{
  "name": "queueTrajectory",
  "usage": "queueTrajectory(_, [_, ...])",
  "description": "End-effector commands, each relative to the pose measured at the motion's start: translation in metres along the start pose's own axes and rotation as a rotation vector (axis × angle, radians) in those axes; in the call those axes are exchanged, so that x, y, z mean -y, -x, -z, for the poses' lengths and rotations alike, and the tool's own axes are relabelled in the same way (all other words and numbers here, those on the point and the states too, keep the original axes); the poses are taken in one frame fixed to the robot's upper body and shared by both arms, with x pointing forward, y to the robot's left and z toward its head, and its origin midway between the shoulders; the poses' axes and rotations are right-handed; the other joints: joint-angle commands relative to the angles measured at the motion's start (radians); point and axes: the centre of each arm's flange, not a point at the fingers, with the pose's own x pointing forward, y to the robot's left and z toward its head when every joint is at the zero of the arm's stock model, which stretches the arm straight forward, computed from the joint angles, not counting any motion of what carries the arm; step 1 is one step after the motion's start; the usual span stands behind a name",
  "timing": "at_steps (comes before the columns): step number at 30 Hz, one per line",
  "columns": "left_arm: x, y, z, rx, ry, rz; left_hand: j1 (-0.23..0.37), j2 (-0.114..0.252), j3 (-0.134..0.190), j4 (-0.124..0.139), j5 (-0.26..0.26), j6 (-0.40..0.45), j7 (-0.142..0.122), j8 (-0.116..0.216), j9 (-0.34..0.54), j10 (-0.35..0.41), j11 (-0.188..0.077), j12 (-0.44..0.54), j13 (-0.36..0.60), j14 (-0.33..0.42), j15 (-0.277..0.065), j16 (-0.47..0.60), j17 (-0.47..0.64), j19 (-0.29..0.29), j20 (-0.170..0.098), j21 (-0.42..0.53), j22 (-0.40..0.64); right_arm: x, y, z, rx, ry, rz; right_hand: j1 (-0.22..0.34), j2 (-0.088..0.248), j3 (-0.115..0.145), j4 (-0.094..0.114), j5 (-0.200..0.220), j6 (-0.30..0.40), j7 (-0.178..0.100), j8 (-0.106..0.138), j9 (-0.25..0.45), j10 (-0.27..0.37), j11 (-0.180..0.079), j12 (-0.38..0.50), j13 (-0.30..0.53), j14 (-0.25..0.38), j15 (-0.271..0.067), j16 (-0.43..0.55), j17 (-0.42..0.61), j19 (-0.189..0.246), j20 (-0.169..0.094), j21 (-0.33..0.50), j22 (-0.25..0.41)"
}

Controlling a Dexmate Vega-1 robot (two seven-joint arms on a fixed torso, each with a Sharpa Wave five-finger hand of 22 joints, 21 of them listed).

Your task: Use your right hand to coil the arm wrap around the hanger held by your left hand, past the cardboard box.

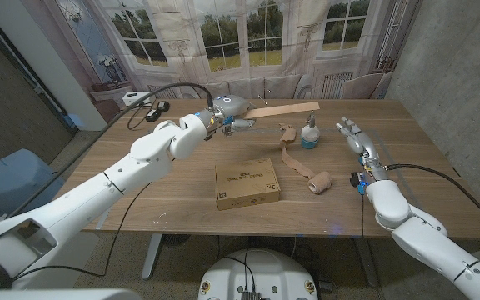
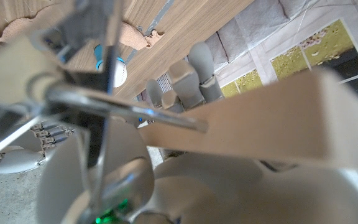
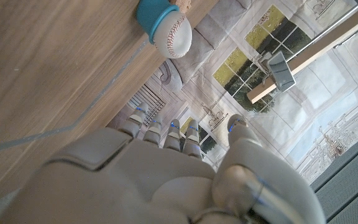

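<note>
Your left hand (image 1: 230,108) grips the hanger (image 1: 283,110) in the upper middle of the frame. Your right hand (image 1: 355,136), open and holding nothing, stands at the right; the arm wrap (image 1: 303,163) lies to its left, beside the cardboard box (image 1: 247,183).

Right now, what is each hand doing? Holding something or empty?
Left hand: holds the wooden hanger above the table.
Right hand: open, empty, fingers spread, apart from the arm wrap.
</note>
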Motion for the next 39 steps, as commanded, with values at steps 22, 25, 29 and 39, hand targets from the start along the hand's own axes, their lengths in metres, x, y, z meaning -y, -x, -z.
queueTrajectory(22, [-0.032, -0.003, 0.0, 0.01, -0.001, 0.153, -0.09, 0.016, 0.025, -0.004, 0.034, 0.023, -0.003, 0.028, -0.014, -0.008, 0.005, 0.005, 0.001, -0.015, -0.002, 0.018, -0.007, -0.029, -0.009, 0.008, -0.015, -0.003, 0.063, -0.043, -0.079, 0.4, -0.147, 0.01, -0.028, -0.007, -0.016, -0.001, -0.015, 0.006, -0.002, 0.004, 0.003, -0.002, 0.002, 0.006, -0.003, -0.003, -0.004, 0.001, -0.003, 0.006, -0.003, 0.003])
queueTrajectory(25, [-0.033, -0.004, 0.001, 0.008, 0.004, 0.168, -0.094, 0.014, 0.029, -0.005, 0.04, 0.024, -0.003, 0.03, -0.02, -0.005, 0.006, 0.006, 0.002, -0.016, -0.002, 0.018, -0.009, -0.03, -0.009, 0.009, -0.021, -0.006, 0.066, -0.046, -0.089, 0.438, -0.169, 0.01, -0.032, -0.008, -0.017, -0.002, -0.019, 0.007, -0.003, 0.004, 0.001, -0.002, 0.002, 0.007, -0.004, -0.002, -0.004, 0.001, -0.002, 0.005, -0.002, 0.003])
queueTrajectory(29, [-0.034, -0.004, 0.003, 0.007, 0.011, 0.18, -0.098, 0.012, 0.035, -0.007, 0.046, 0.021, -0.003, 0.035, -0.021, -0.005, 0.007, 0.005, 0.002, -0.013, 0.001, 0.015, -0.018, -0.031, -0.01, 0.012, -0.026, -0.01, 0.066, -0.051, -0.109, 0.501, -0.201, 0.011, -0.038, -0.011, -0.019, -0.003, -0.024, 0.011, -0.004, 0.004, 0.001, -0.001, 0.002, 0.007, -0.004, -0.002, -0.004, 0.001, 0.0, 0.007, -0.002, 0.003])
queueTrajectory(39, [-0.033, 0.002, 0.009, -0.001, 0.026, 0.179, -0.104, 0.009, 0.042, -0.007, 0.053, 0.018, -0.002, 0.042, -0.024, -0.006, 0.007, 0.005, 0.002, -0.013, -0.001, 0.015, -0.023, -0.035, -0.01, 0.019, -0.034, -0.02, 0.066, -0.061, -0.152, 0.619, -0.258, 0.015, -0.052, -0.015, -0.024, -0.005, -0.035, 0.012, -0.004, 0.005, -0.009, -0.006, -0.001, 0.007, -0.005, -0.007, -0.005, 0.001, -0.001, 0.008, -0.002, 0.002])
